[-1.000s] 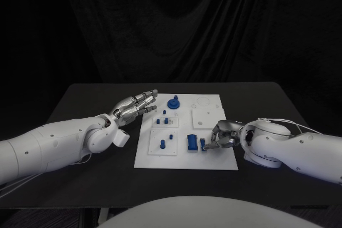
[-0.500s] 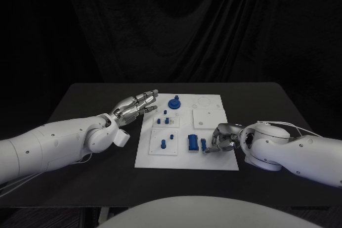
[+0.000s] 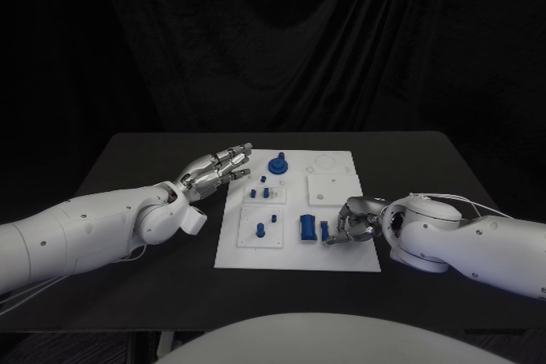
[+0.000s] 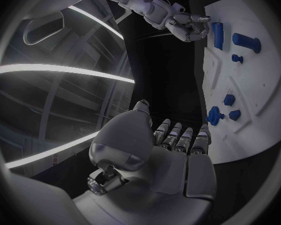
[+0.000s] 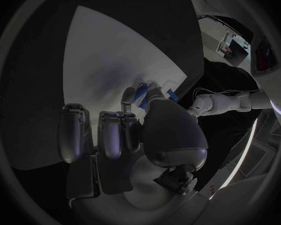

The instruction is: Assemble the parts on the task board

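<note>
Several parts (image 3: 265, 193) stand seated at the board's (image 3: 298, 257) left side, while the right hand (image 3: 354, 219) at four o'clock pinches one more and the left hand (image 3: 211, 172) hovers, fingers spread.

No text, label, brand, number or sign can be read on anything in these views.
</note>
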### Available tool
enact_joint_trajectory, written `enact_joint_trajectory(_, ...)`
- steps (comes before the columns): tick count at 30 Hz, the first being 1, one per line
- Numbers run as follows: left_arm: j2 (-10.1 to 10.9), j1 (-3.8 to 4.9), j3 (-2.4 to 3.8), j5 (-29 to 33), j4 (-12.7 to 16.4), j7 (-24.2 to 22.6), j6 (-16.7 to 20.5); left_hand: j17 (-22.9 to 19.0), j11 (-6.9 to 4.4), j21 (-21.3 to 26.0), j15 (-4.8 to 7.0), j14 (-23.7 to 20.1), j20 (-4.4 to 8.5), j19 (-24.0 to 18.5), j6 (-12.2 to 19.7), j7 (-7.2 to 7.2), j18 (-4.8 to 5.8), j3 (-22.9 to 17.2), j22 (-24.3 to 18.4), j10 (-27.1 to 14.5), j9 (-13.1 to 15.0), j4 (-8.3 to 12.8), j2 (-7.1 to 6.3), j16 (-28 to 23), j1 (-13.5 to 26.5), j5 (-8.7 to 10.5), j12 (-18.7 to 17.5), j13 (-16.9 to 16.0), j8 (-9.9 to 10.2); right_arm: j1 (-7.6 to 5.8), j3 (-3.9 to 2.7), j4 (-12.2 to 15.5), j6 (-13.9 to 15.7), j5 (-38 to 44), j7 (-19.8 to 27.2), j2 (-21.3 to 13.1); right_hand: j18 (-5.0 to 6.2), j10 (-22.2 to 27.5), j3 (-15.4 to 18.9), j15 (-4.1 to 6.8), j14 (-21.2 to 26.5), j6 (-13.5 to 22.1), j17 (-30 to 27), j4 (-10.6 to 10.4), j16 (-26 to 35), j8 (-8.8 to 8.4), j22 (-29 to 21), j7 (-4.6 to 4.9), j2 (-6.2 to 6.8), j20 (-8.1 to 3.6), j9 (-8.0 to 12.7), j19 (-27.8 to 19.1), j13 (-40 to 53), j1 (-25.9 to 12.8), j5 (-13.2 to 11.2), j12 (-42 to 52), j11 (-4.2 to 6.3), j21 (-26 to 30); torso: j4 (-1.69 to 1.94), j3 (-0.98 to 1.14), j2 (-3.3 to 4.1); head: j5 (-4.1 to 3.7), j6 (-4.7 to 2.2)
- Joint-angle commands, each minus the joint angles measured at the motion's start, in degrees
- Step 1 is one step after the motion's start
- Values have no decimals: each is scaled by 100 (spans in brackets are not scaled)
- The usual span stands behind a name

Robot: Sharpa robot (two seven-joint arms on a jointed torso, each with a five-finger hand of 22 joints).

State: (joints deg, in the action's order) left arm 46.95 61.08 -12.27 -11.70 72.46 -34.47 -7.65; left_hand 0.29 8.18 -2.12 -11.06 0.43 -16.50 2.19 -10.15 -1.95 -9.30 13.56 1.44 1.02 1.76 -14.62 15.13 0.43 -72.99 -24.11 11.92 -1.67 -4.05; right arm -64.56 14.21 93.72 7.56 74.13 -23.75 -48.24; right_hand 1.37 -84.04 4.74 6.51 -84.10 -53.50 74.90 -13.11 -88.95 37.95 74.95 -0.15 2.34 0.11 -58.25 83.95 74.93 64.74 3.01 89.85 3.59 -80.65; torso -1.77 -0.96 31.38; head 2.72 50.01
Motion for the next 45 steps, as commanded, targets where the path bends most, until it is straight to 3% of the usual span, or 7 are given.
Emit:
enact_joint_trajectory(1,-5,-13,5,-33,-1,-70,-86,-2,14,-27,-39,11,-4,-19,18,-34,5,-10,-6,-30,-2,26,9,8,-64,-32,-20,8,-15,16,-3,-16,44,52,-132,7,101,-596,-11,46,-519,34,1154,-34,9,24,1188,-22,-86,-46,-10,115,1507,14,-7,15,46,33,-1,1,6,3,-1)
enact_joint_trajectory(18,-6,-16,5,-33,-11,-59,-89,-2,16,-25,-40,11,-5,-21,15,-34,5,-13,-7,-30,-2,31,10,8,-66,-38,-17,7,-17,17,-4,-206,-62,52,-221,142,106,-596,-49,51,-518,39,1146,0,12,58,1182,-27,-284,-51,-33,107,1507,153,9,15,47,57,-1,1,3,37,-1)
enact_joint_trajectory(23,-17,-19,5,-33,-21,-54,-95,-3,21,-27,-39,10,-5,-20,17,-35,6,-43,-7,-29,-1,84,21,7,-103,-121,-15,7,-16,18,-4,-256,-132,52,-230,183,109,-596,-55,55,-517,22,1143,28,13,75,1179,-35,-321,-53,-40,102,1507,203,-2,15,50,67,0,0,-2,37,-1)
enact_joint_trajectory(45,-20,-35,5,-33,-22,-59,-84,-4,19,-24,-32,7,-1,-22,11,-36,7,-64,-10,-28,0,133,22,4,-133,-199,-15,6,-19,29,-5,-351,-434,52,-295,288,123,-596,-73,118,-521,-133,1162,279,8,112,1161,-81,-516,-106,-23,73,1507,567,-3,15,77,133,1,6,-1,48,-1)
